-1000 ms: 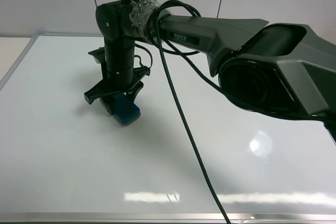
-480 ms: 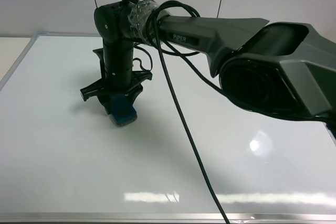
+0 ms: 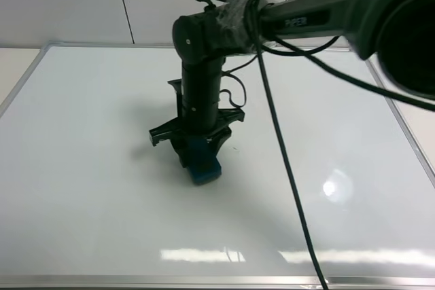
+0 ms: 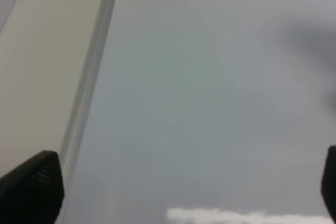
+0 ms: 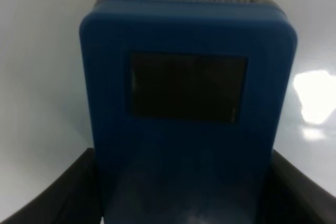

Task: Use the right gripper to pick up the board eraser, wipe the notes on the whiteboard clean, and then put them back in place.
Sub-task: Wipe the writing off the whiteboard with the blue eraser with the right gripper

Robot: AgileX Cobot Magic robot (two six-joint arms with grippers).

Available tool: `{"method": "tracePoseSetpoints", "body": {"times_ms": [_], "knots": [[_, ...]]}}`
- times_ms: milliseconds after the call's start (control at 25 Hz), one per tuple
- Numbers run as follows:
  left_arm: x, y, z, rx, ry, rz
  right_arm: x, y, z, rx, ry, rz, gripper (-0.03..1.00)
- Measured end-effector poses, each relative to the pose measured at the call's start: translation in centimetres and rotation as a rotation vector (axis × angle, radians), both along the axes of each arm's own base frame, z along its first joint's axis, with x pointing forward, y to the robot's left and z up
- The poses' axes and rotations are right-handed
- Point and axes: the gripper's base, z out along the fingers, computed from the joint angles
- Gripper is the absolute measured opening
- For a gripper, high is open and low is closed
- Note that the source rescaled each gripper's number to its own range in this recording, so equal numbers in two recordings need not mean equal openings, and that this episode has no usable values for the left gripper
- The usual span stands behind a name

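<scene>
Gripping the board eraser [image 3: 204,166] across its two long sides, my right gripper [image 3: 197,149] is clenched on it, and its pad seems to rest on the whiteboard [image 3: 81,168] near the middle. I judge it light: a stiff plastic shell over a soft pad, with smooth sides that could slip under a sideways push. My left gripper [image 4: 181,184] hangs spread and empty. I count one eraser, one board, and no notes that I can see.

Pale panelled wall [image 3: 61,1] behind, cream tabletop [image 3: 10,66] at left
</scene>
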Motion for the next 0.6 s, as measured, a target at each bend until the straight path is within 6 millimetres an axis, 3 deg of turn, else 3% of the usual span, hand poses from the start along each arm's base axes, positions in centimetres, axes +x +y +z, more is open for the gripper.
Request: {"method": "tracePoseSetpoints", "body": {"times_ms": [360,480,600], "knots": [[0.0,0.0,0.0,-0.001,0.000,0.000,-0.9,-11.7,0.2,-0.091,-0.006,-0.241,0.00],[0.0,0.0,0.0,-0.001,0.000,0.000,-1.4,-13.4,0.2,-0.101,-0.010,-0.275,0.00],[0.0,0.0,0.0,0.000,0.000,0.000,-1.5,-13.5,0.2,-0.100,-0.017,-0.273,0.00]]}}
